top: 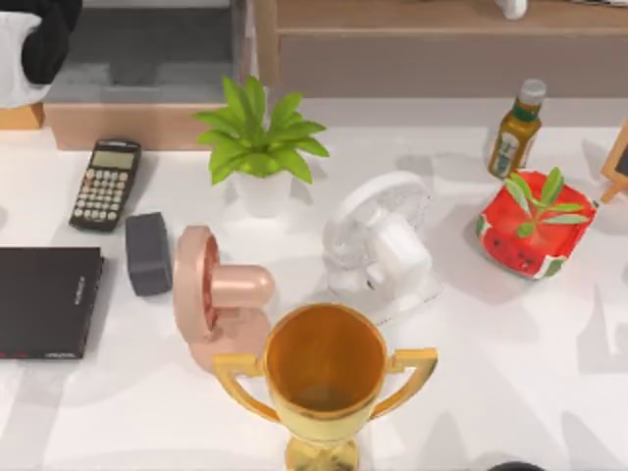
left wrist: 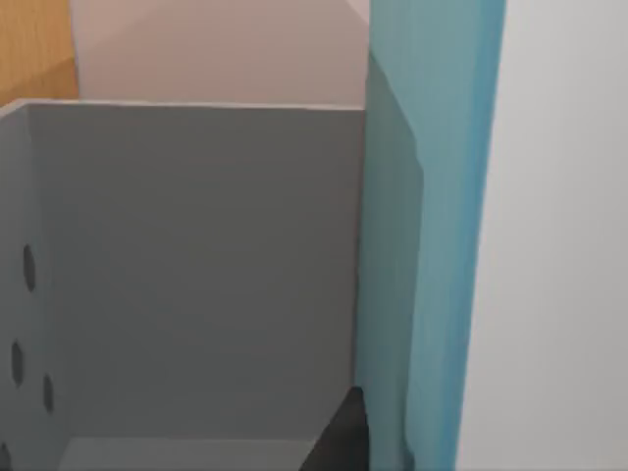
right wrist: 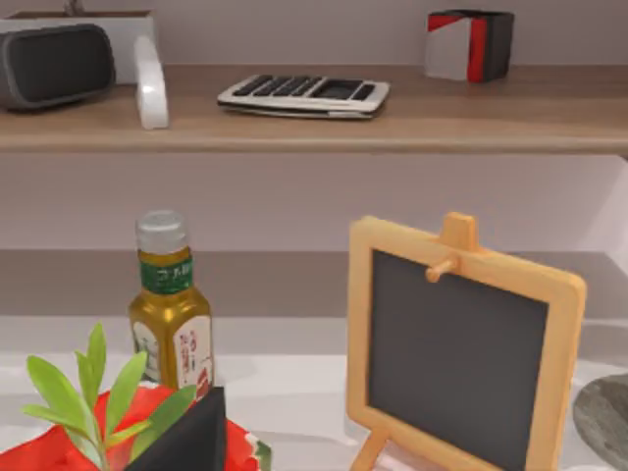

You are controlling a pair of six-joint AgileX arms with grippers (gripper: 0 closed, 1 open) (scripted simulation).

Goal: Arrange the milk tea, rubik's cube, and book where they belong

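Left arm is up at the far-left corner of the top view, over a grey bin (top: pixel 147 54). In the left wrist view the book (left wrist: pixel 432 216) stands upright right in front of the gripper, teal cover edge-on, just inside the bin's grey wall (left wrist: pixel 196 265). A dark fingertip (left wrist: pixel 339 442) sits against the book's lower edge, so my read is the left gripper (left wrist: pixel 378 446) is clamped on the book. Only one finger is visible, so can't confirm how tight the grip is.

Risks from here:
- Book is tall and held near one edge. If released before its bottom is seated, it could tip against the bin wall or fall flat.
- Book is close to the wall on the gripper's side, so a sideways nudge on retreat could scrape it or drag it back out.
- Can't see the bin floor under the book, so depth remaining is unknown. An early drop would be a hard landing.

Right arm: a dark finger (right wrist: pixel 186 437) is just above the red watermelon planter (top: pixel 535 224), with an oil bottle (right wrist: pixel 172 304) and a small chalkboard easel (right wrist: pixel 456 343) ahead of it. It's carrying nothing I can see, and I can't tell how open it is.

Rubik's cube (right wrist: pixel 469 44) not spotted. Milk tea not spotted.
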